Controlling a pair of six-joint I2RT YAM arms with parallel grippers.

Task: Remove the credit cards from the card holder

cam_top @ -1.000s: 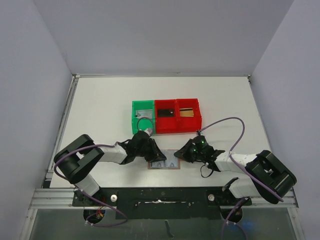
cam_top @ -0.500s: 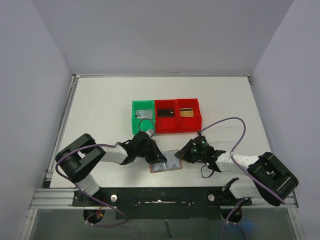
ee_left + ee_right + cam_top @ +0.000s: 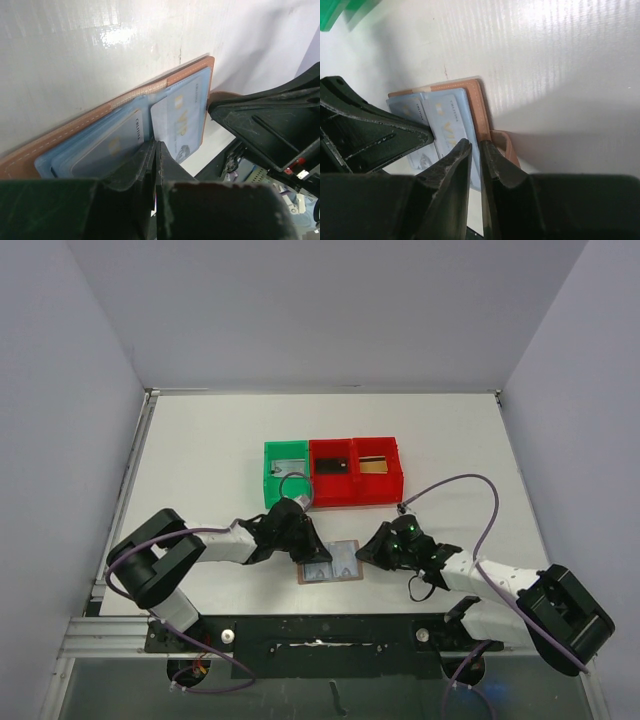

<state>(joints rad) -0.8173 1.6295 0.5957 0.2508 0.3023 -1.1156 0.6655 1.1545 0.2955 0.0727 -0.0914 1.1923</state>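
The card holder (image 3: 335,562) lies open on the white table, brown outside with pale blue pockets (image 3: 115,140) (image 3: 475,100). A pale blue credit card (image 3: 180,120) (image 3: 447,125) sticks partly out of the right pocket. Another card (image 3: 112,145) (image 3: 410,112) sits in the left pocket. My left gripper (image 3: 314,551) (image 3: 156,144) is shut, its tips over the holder's middle by the fold; I cannot tell whether it pinches anything. My right gripper (image 3: 368,552) (image 3: 476,144) has its jaws a narrow slit apart over the holder's right edge, beside the brown tab (image 3: 505,145).
A green bin (image 3: 286,472) and a red double bin (image 3: 356,472) stand just beyond the holder. The red bin holds a black item (image 3: 332,465) and a tan one (image 3: 375,465). The two grippers face each other closely across the holder.
The left jaws have closed. The right jaws, shut before, have parted slightly. The holder tilted half a second ago and now lies nearly square again. The right arm's elbow swung outward.
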